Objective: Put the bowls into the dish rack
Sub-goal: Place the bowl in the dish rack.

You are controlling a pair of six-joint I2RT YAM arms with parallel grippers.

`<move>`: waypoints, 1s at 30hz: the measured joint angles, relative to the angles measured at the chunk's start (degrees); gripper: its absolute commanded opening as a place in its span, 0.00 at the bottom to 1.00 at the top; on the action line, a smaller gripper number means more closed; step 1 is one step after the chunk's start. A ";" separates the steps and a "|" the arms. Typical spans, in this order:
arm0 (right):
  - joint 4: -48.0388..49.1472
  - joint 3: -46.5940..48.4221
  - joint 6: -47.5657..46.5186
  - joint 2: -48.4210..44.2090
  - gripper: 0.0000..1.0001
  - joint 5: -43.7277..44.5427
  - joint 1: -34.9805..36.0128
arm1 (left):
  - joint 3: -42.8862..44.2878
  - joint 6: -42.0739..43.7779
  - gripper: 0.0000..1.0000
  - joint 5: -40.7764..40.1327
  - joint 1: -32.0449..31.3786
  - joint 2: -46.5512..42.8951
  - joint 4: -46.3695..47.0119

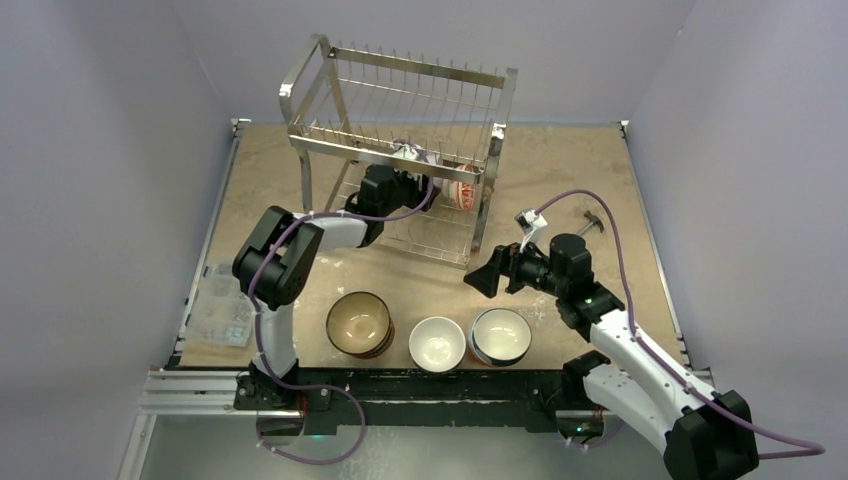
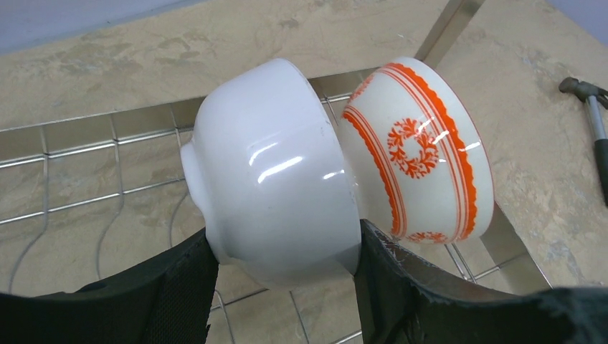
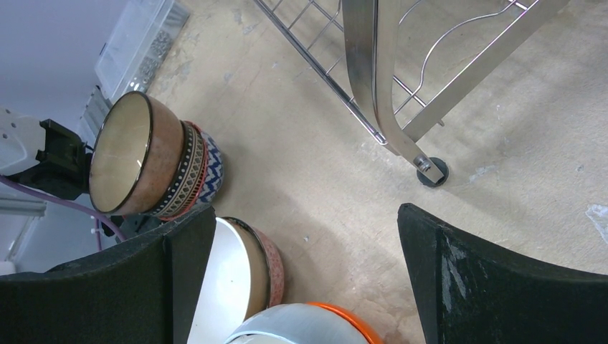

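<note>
Clamping left jaws hold a white bowl in the dish rack; right jaws gape.

- Dish rack, upper centre: shiny chrome wire, polished metal strip frame.
- White bowl: smooth, glossy glazed ceramic with bright highlights.
- Orange-patterned bowl to its right: same glossy glaze.
- Table: matt, mottled tan stone look, scuffed.
- Right gripper: matt black fingers, edges scratched pale.
- Box, left edge: clear plastic.
</note>
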 measured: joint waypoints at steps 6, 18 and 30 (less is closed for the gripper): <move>0.11 0.00 0.00 -0.39 0.99 0.00 0.00 | -0.04 1.86 0.00 0.50 -1.25 0.02 -1.84; -0.02 0.00 0.00 -1.22 0.99 -0.02 0.00 | -0.39 2.34 0.80 -0.57 -1.46 -0.48 -2.19; -0.48 0.00 0.02 -2.64 0.99 -0.02 0.00 | -4.85 0.87 0.98 -7.19 -1.75 -6.84 -5.09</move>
